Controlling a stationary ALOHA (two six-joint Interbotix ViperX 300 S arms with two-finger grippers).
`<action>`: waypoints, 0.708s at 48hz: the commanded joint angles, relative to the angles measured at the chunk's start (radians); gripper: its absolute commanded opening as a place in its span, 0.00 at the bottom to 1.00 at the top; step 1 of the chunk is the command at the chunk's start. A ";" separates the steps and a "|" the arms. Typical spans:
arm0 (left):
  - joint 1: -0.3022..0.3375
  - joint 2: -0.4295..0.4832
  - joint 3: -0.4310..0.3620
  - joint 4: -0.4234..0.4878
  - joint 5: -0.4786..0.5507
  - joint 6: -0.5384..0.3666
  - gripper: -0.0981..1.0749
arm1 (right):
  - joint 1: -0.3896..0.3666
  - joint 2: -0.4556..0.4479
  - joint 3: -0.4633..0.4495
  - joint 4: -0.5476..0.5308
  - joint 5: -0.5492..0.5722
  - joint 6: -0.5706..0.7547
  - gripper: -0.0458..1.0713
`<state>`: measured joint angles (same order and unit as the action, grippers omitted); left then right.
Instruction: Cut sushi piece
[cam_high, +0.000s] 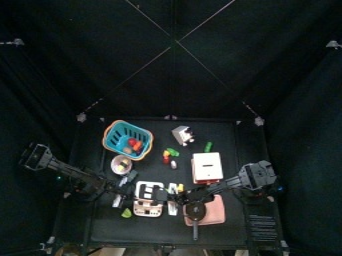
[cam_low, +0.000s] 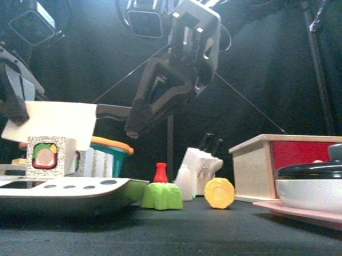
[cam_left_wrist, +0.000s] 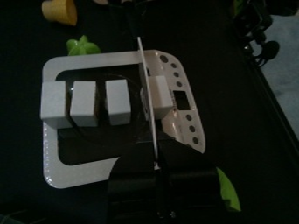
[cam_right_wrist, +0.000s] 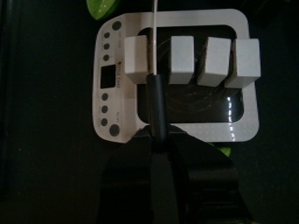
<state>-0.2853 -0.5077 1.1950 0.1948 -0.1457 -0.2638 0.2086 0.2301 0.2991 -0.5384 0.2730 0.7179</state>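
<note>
Cutting step in hand. Right gripper clamped on knife, blade between sushi pieces on board, ahead of fingers. Left gripper closure: cannot tell. Next: press down squarely.

basket: teal, sat at 10 o'clock on the table, red and orange items inside
white block holder: stood at 12 o'clock, dark handles stuck up
wooden box: at 3 o'clock, red inside
yellow round piece: just beside green-red toy
pan: dark, at 4 o'clock
</note>
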 joint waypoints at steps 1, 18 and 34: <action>0.031 -0.048 -0.038 0.017 -0.011 0.002 0.31 | -0.012 -0.049 -0.054 -0.015 -0.006 0.002 0.33; 0.124 -0.095 -0.025 0.106 -0.015 0.002 0.31 | -0.038 -0.071 -0.052 -0.021 0.003 -0.005 0.33; 0.143 -0.095 -0.028 0.107 -0.026 -0.003 0.39 | -0.046 -0.089 -0.051 -0.037 0.005 0.000 0.33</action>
<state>-0.1595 -0.6044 1.1965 0.3037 -0.1442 -0.2623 0.1887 0.2102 0.2945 -0.5599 0.2899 0.7225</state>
